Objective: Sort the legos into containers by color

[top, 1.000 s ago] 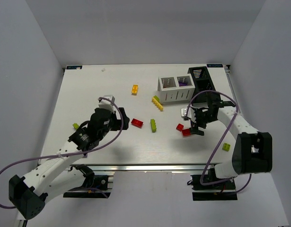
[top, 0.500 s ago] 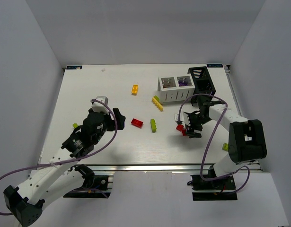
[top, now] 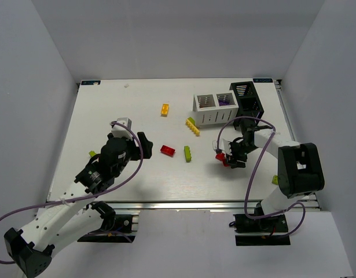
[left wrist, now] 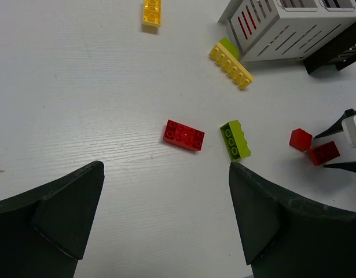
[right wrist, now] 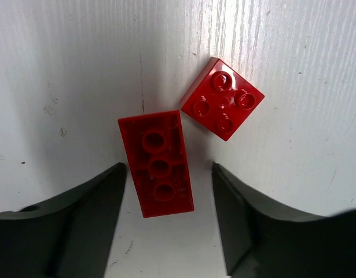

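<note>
right pincer (right wrist: 166, 188) released, straddling an upturned red brick (right wrist: 157, 162); square red brick (right wrist: 222, 98) just beyond its tips. left pincer (left wrist: 166, 171) released above the counter (left wrist: 79, 87).

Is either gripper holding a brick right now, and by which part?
Nothing is held. The right gripper is open, its fingers flanking the long sides of an upside-down red brick. The left gripper is open and empty.

Left wrist view: white box (left wrist: 285, 29) cut by top edge, black bin (left wrist: 338, 49) by right edge.
</note>
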Controlling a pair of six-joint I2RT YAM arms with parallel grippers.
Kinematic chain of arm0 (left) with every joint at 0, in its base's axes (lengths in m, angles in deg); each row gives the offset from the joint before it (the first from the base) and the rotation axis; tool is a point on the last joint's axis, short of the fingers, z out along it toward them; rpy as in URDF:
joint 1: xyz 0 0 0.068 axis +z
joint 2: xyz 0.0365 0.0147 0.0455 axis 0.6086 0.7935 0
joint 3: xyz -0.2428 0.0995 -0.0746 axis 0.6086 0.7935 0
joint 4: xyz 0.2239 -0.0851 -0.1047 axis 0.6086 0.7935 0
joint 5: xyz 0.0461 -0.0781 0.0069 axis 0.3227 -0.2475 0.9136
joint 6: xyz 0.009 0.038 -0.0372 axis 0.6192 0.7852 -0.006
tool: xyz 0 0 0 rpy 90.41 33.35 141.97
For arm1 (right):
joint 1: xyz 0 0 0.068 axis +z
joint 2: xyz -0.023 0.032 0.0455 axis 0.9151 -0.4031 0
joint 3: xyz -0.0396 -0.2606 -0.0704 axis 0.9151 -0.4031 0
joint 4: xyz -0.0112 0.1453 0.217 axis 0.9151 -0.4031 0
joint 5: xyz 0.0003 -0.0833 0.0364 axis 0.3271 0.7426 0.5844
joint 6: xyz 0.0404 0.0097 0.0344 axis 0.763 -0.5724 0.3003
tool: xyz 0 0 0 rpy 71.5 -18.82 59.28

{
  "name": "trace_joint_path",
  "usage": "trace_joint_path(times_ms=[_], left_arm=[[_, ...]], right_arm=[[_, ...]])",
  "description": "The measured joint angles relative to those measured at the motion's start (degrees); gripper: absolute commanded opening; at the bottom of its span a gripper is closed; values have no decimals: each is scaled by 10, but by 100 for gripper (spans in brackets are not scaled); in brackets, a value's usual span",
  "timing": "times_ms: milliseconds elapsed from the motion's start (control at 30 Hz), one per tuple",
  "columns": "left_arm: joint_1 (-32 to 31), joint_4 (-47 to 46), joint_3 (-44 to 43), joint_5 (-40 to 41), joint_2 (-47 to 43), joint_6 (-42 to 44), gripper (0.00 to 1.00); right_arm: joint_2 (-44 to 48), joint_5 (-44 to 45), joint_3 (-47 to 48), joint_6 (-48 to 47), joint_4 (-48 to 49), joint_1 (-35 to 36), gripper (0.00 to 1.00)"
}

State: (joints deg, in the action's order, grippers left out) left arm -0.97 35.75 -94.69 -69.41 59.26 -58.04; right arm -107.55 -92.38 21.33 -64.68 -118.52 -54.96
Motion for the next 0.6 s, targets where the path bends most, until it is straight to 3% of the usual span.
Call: trace_joint_path(times_ms=[133, 167, 267, 500, 600], left_arm=[[0, 0, 2, 2, 0, -1, 98], [0, 0, 2, 2, 1, -1, 98], [0, 0, 2, 2, 2, -1, 98], [0, -5, 6, 2, 8, -6, 97], [0, -14, 16, -4, 20, -25, 96]], right_arm=[[0, 1, 0, -4, -2, 0, 38], [0, 2, 0, -6, -5, 0, 28], [3, 3, -3, -12, -8, 0, 15], [75, -40, 25, -10, -117, 0, 0], [121, -87, 96, 75, -107, 1, 0]])
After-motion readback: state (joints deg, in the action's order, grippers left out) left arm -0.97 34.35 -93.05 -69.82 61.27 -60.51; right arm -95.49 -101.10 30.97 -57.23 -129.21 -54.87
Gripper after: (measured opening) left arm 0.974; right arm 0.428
